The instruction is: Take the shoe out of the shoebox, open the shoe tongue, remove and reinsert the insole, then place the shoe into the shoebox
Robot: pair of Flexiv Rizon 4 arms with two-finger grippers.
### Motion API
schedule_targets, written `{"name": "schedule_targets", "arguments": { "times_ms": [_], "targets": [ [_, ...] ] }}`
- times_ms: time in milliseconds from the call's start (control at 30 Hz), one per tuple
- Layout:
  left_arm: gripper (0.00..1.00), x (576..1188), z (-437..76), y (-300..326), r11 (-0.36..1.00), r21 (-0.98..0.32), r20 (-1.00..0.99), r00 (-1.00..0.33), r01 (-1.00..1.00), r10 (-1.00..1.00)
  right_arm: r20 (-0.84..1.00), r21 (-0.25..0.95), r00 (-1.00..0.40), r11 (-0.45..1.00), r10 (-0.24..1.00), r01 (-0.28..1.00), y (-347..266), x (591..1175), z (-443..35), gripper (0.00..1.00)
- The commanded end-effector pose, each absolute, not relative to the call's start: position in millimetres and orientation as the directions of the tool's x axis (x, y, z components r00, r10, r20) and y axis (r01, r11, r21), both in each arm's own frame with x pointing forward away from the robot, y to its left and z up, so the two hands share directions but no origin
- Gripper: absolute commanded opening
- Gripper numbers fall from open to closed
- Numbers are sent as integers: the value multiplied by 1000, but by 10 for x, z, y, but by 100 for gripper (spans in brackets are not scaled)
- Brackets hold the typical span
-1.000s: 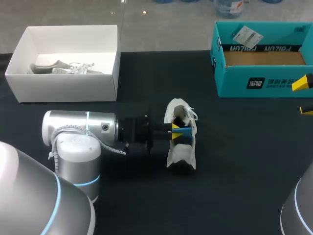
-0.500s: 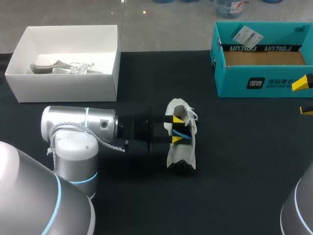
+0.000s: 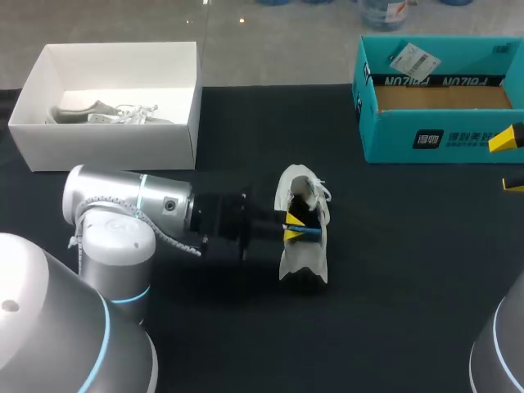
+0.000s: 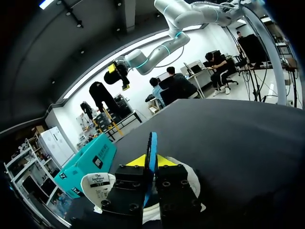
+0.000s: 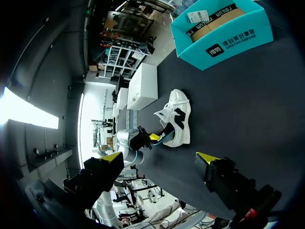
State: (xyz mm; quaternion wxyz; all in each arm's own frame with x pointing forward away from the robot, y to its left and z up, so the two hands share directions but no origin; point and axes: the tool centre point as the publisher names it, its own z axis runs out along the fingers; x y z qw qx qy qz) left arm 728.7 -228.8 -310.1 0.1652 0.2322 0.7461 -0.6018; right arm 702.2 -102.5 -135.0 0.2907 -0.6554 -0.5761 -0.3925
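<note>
Looks like insole removal: left hand (image 3: 293, 232) pinched shut on the blue insole (image 4: 152, 148) inside the white shoe (image 3: 300, 260) at the middle of the surface (image 3: 393, 270), right hand (image 3: 509, 162) agape and empty at 3 o'clock, calling next for a steady draw toward 9 o'clock.

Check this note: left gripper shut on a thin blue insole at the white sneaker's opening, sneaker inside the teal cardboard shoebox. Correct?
One error: the white sneaker lies on the black table, apart from the teal cardboard shoebox, not inside it; the head view shows this. The left gripper is indeed shut on the thin blue insole at the sneaker's opening.
</note>
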Motion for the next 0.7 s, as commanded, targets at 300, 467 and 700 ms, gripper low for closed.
{"name": "schedule_targets", "arguments": {
  "times_ms": [300,467,700],
  "targets": [
    [0,7521,-3297,-2415,201,-810,-537,-835,551,125,848,72,30,-170,529,983,-1021,7006,-1351,100],
    [0,7599,-3381,-2449,218,-813,-531,-841,540,99,848,72,30,-170,529,983,-1021,7006,-1351,100],
    [22,7686,-3421,-2494,240,-816,-525,-848,526,74,848,72,30,-170,529,983,-1021,7006,-1351,100]
  ]
}}
